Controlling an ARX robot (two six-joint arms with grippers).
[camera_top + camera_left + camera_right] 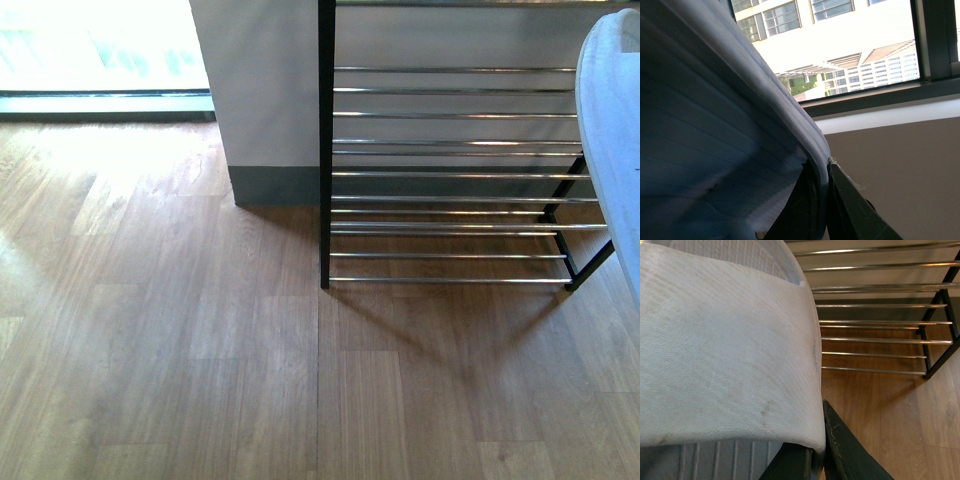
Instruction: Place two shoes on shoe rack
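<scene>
The right gripper [814,447] is clamped on the rim of the right gripper's slide [725,350]. In the right wrist view the pale edge runs between the two dark fingers [852,455], with one finger on each face. Just beyond the fingertips the slide's broad, faintly scuffed strap spreads out. The ribbed footbed shows beneath it, on the inner finger's side.

The left gripper [819,170] is closed in the same way on the left gripper's slide [715,150]. The pale blue rim is pinched between its fingers [852,212], and the finely lined sole fills the view on the inner finger's side.

Past the right fingertips, on the outer finger's side, lies the wooden floor [200,350]. Farther on stands the shoe rack [326,150], a black frame with thin chrome bars [870,340] running crosswise in several tiers. In the front view the right gripper's slide is raised above the floor at the right edge. It is nearer the camera than the rack's right end and apart from the bars.

Beyond the left fingertips there is a plain beige wall [900,165]. Above that are a pale sill and a dark window frame [935,40], with sunlit buildings [840,30] outside.

Farthest off in the front view, a white pillar [260,90] with a grey skirting stands just beside the rack's left post. Past the pillar is a bright floor-level window [100,40].
</scene>
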